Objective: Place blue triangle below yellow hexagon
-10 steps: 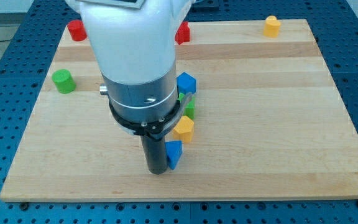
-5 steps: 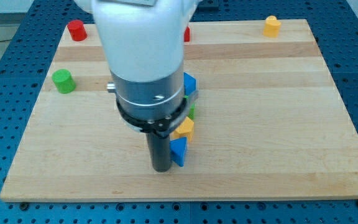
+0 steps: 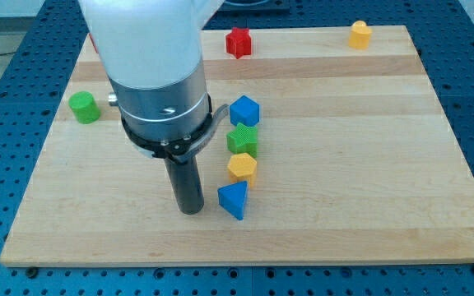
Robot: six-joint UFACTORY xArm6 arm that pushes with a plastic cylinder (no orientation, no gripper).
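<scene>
Now, with the yellow hexagon as the landmark:

Blue triangle: directly below the hexagon toward the view's bottom, touching or nearly touching its lower edge; I judge the placement essentially done.

Tool: a plain rod with no jaws, so it neither opens nor holds anything; my tip rests on the desk to the lower left of the hexagon, just left of the triangle and apart from it.

Green block: touching the hexagon's upper side, star-like in shape.

Blue cube: above the hexagon, beyond the green block, completing one column.

Red block: well above the hexagon, near the desk's top edge.

Green cylinder: well to the upper left of the hexagon.

Small yellow block: far to the upper right of the hexagon.

Handling: the triangle looks light, rigid plastic that should slide easily on smooth wood; it cannot be gripped, only pushed. A push square on a flat face would move it straight, while a push near a corner would likely spin it.
</scene>
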